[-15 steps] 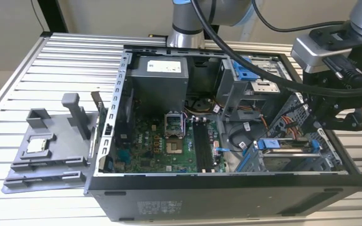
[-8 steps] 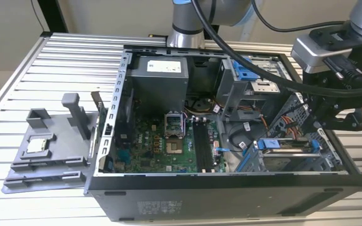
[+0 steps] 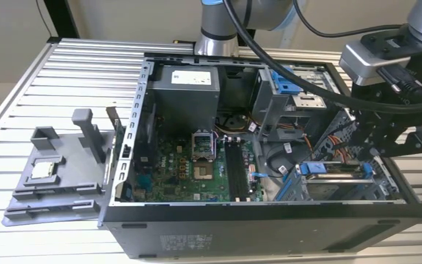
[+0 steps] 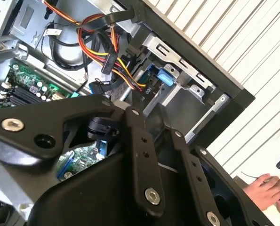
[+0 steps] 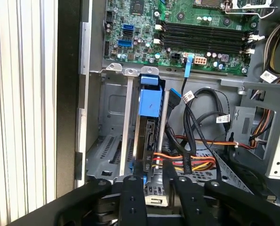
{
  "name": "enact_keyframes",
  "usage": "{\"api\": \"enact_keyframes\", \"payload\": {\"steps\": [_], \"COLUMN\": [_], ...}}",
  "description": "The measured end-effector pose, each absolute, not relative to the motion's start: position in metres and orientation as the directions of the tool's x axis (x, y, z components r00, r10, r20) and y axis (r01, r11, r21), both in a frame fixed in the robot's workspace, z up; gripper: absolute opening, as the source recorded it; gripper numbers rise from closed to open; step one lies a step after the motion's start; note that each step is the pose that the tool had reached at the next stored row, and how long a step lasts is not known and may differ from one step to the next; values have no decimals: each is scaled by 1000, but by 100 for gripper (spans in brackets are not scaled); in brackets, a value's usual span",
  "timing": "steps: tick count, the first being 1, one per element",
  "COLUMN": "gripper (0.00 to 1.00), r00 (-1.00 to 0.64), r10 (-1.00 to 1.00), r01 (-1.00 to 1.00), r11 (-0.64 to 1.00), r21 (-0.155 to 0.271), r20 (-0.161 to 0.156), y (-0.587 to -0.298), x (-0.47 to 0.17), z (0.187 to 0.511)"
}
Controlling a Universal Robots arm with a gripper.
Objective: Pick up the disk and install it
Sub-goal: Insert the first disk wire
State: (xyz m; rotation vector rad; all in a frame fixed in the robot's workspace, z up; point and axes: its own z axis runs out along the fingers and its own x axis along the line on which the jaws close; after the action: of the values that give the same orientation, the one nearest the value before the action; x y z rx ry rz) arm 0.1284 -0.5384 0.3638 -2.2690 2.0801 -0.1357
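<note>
Black links of the claw (image 5: 154,181) sit nearest me in the first wrist view, and the disk (image 5: 148,125) starts right at their tips. It stands on edge in the bay (image 5: 109,141) with its blue frame towards the camera, and its near end runs in under the claw. The claw is open, so it is not clamped on that end, only straddling it.

What matters here is the line-up. The disk lies straight ahead of the claw, and its long axis runs directly away from it towards the board (image 5: 196,28). The far end, with its blue tab, is close to the bay's edge nearest the board, so I judge the disk to be most of the way home.

Just beside it, red, yellow and black cables (image 5: 196,162) drape across the neighbouring space. Beyond them is the green board.

In the exterior view the disk (image 3: 336,169) sits in the near corner of the open case (image 3: 270,225), on the exterior view's right. The case lies on a slatted metal desk (image 3: 86,60).
</note>
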Motion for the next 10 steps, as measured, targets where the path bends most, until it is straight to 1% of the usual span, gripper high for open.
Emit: {"api": "enact_keyframes", "payload": {"steps": [5, 7, 10], "gripper": [100, 100, 100], "r00": [164, 189, 223], "r10": [-986, -982, -974], "r01": [-980, -974, -962], "r11": [-166, -191, -226], "r21": [-112, -123, -154], "r20": [26, 28, 33], "y": [-538, -538, -538], "x": [128, 128, 128], "z": [364, 364, 364]}}
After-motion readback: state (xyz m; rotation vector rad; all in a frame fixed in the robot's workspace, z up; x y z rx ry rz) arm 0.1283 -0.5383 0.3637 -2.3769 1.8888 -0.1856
